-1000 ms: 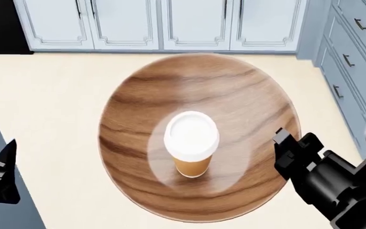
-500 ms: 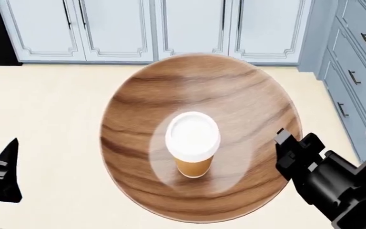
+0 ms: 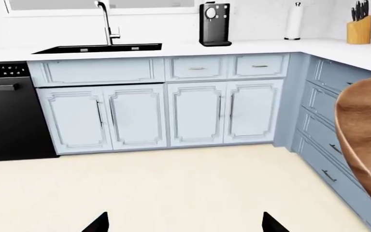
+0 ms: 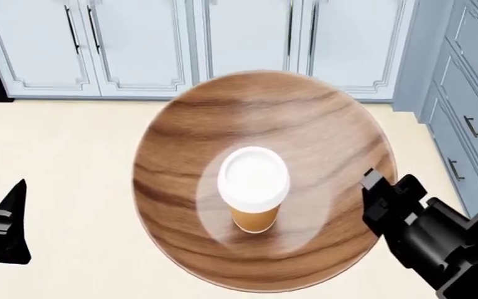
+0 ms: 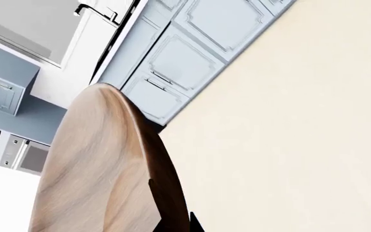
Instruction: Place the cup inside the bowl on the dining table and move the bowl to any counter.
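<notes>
Bowl (image 4: 264, 131) riding above floor (image 4: 65, 162), facing cabinets (image 4: 248, 43), carried by one edge only; counter (image 3: 263, 47) with coffee machine (image 3: 214, 24) lying ahead, seen in left wrist view.
Right tool (image 4: 378, 198) clamping bowl rim: single-sided hold, so bowl likely tipping or slipping if base is jolting.
Cup (image 4: 253, 187) standing upright at bowl centre, unsecured; tall, narrow, likely toppling on tilt.
Left tool (image 3: 184, 225) hanging apart with prongs spread, holding nothing, offering no support.

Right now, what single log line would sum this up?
cup upright in bowl | right gripper grips bowl rim, carried over floor | left gripper open, empty | counter ahead
</notes>
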Motion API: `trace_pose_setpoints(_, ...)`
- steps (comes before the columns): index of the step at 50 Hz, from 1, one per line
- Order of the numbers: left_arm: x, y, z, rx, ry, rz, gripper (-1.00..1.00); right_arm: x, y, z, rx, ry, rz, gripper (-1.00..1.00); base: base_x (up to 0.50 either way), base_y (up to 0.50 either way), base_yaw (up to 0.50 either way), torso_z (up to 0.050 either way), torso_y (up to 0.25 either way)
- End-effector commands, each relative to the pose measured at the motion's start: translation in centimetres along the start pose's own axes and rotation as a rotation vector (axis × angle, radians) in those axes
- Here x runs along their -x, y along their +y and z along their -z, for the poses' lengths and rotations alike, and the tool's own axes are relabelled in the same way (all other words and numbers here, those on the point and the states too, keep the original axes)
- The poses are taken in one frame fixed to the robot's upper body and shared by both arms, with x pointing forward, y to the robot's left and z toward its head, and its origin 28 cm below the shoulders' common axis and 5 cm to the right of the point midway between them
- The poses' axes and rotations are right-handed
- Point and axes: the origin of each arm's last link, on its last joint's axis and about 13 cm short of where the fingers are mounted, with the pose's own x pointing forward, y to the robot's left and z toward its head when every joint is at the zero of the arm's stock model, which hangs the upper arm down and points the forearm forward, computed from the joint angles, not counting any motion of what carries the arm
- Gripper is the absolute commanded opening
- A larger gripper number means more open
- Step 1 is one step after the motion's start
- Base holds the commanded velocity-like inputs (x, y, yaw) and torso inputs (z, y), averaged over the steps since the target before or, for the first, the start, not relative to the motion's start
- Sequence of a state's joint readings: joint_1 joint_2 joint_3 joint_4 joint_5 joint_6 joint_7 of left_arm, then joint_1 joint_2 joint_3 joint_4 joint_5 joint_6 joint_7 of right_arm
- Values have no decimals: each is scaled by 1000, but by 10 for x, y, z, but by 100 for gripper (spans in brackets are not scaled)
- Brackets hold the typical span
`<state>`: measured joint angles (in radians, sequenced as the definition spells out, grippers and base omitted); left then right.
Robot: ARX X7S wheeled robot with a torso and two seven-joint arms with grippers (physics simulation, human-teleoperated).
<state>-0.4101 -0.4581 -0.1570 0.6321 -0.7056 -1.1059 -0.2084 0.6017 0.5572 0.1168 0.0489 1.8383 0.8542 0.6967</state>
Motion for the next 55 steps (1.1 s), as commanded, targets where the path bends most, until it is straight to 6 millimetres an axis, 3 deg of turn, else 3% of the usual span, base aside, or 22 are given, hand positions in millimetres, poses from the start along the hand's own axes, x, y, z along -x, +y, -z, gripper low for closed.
trace_pose_setpoints(1, 0, 2, 2, 13, -14, -2, 100, -2, 1, 1, -18, -5, -37, -100, 500, 0, 0, 0, 0)
trace_pose_setpoints(55, 1, 2, 2, 21, -36, -14, 100, 0, 1, 1, -15, -20, -36, -100, 500, -40, 0, 0, 2)
